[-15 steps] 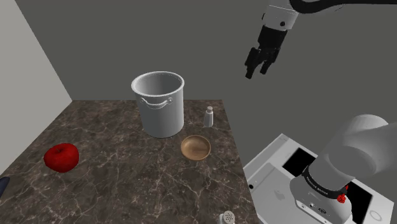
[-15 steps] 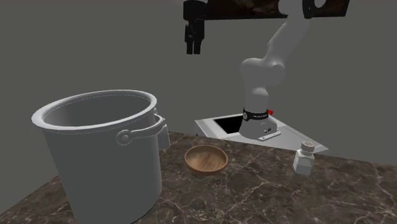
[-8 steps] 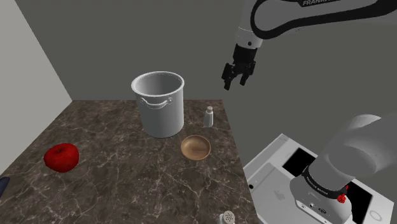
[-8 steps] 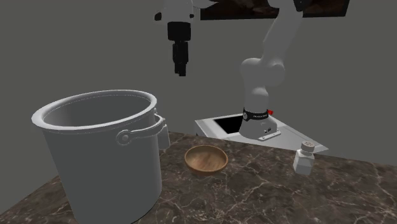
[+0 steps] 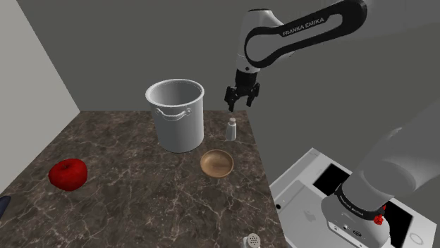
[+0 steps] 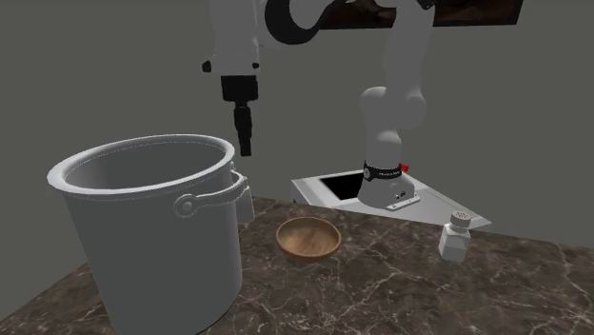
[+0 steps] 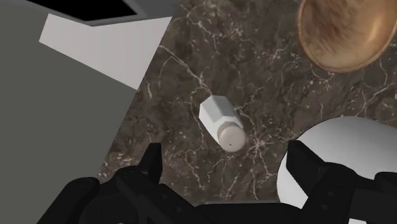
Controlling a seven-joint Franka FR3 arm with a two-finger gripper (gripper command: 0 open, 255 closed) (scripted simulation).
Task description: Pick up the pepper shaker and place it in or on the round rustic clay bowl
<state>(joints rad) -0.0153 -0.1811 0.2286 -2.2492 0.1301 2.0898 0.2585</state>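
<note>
Dark marbled table, from the shoulder view's left: a red apple sits near the edge. A tall grey pot with a side handle stands further back. The round brown bowl rests just in front of the pot. Beside the pot and just behind the bowl, the small white pepper shaker stands upright on the table near its back corner. The black hand hangs above the shaker, clear of its cap and pointing down. Its fingers are spread wide and grip nothing; in the wrist view the shaker sits between them, touching neither. A second white shaker stands at the table's near edge. The arm's stand is at the far right.
</note>
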